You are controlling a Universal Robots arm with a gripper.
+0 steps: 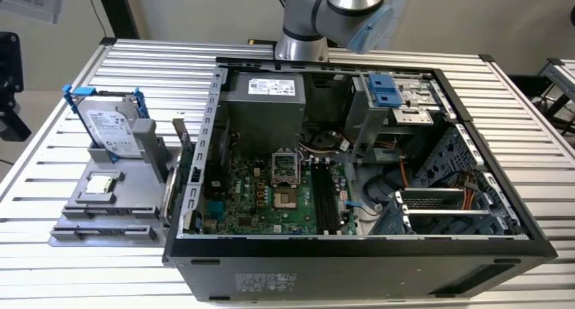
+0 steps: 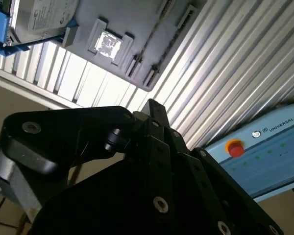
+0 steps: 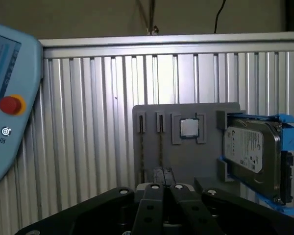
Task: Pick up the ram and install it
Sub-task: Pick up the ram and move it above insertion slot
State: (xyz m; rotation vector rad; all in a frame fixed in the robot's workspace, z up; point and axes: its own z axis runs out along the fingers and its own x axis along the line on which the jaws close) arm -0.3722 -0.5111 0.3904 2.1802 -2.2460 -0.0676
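Shows the gripper [image 3: 164, 187] in both wrist views with its black fingers drawn narrow, tip against tip, gripping nothing. Hangs over the slatted aluminium table [image 1: 134, 73], well apart from the grey holder [image 3: 186, 161]. Finds the ram [image 3: 160, 144] in the first wrist view as a thin edge-on strip standing in 1 of the holder's 2 narrow slots, with a like strip in the neighbouring slot. Puts the square CPU chip [image 3: 188, 128] just beside those slots and the hard drive [image 3: 250, 156], in its blue bracket, at the holder's other end. Places the holder, in the exterior view, just beside the open computer case [image 1: 359, 245], on the exterior view's left. Reveals the black memory slots [image 1: 325, 198] of the motherboard inside the case.
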